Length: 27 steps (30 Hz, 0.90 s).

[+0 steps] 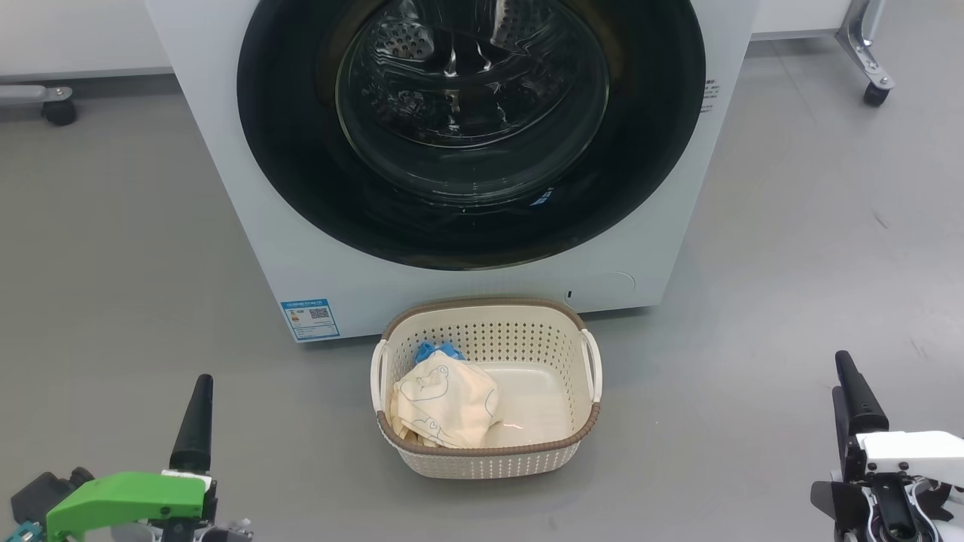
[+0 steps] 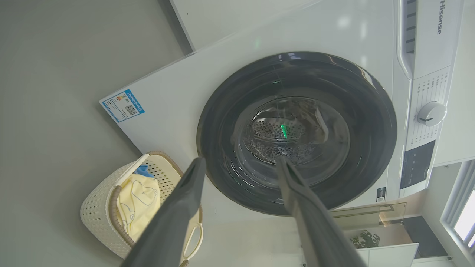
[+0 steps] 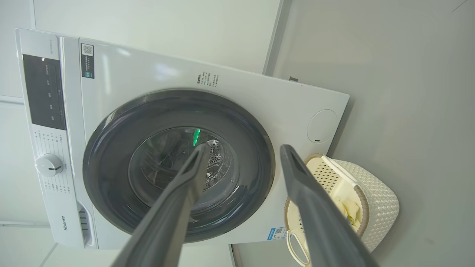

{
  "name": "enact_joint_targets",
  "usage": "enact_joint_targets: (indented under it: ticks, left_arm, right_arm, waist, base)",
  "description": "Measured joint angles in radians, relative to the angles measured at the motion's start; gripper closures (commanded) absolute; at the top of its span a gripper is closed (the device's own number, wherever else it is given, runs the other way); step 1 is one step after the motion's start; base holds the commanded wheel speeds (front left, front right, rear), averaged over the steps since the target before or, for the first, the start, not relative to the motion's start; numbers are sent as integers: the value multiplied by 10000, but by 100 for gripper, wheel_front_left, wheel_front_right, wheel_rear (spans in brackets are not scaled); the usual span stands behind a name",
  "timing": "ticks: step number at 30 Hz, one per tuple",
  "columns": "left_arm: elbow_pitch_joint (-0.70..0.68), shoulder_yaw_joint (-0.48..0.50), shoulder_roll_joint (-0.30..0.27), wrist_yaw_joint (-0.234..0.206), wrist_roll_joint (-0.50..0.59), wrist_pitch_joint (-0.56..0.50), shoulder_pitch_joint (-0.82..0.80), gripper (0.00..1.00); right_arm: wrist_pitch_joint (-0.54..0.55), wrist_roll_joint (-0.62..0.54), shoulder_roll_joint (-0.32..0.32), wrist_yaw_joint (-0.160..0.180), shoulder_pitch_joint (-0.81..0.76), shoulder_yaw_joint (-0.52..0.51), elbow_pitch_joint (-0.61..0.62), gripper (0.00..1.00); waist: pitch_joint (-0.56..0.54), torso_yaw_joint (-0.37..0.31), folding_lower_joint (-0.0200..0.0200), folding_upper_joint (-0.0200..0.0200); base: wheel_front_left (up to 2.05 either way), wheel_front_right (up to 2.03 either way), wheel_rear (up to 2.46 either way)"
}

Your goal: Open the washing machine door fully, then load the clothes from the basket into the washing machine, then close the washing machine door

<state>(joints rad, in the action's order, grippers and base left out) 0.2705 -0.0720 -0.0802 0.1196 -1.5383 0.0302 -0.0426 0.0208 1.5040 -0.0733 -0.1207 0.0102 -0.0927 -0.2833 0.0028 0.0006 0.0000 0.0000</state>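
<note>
Right now, in the left wrist view, the left end effector (image 2: 239,160) is spread wide and empty. Its two dark fingers point at the big white front-loading washing machine (image 2: 352,33), whose round door with a glossy black rim and clear glass bowl (image 2: 297,133) sits shut in the machine's front.

In the right wrist view, the right end effector (image 3: 245,147) is likewise released and empty. It is aimed at the door's lower edge, beside the small cream perforated plastic basket (image 3: 378,207).

In the head view, that basket stands on the floor at the foot of the machine, touching or just apart, I cannot tell. The pale yellow bear-print clothes (image 1: 446,406) are bunched inside. The door lies ahead between both arms, and I'd judge the left slightly nearer.
</note>
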Motion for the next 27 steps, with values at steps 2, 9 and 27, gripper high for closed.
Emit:
enact_joint_targets:
  ticks: [2,9,27]
  left_arm:
    - [0,-44,-44,0,293,69,-6,0]
    - [21,-320,-222,0,1394,278,-44,0]
    - [-119,-671,-616,-548,4627,782,-243,0]
  right_arm:
    - [-82,-211,-65,0,1,46,27,0]
    - [-412,-1279,-403,0,3,347,71,0]
    - [-1091,-4523,-1233,487,12,1076,174,0]
  waist:
    - [0,9,0,0]
    - [-3,34,0,0]
    - [-75,54,0,0]
  base:
    - [0,0,0]
    - [0,0,0]
    - [0,0,0]
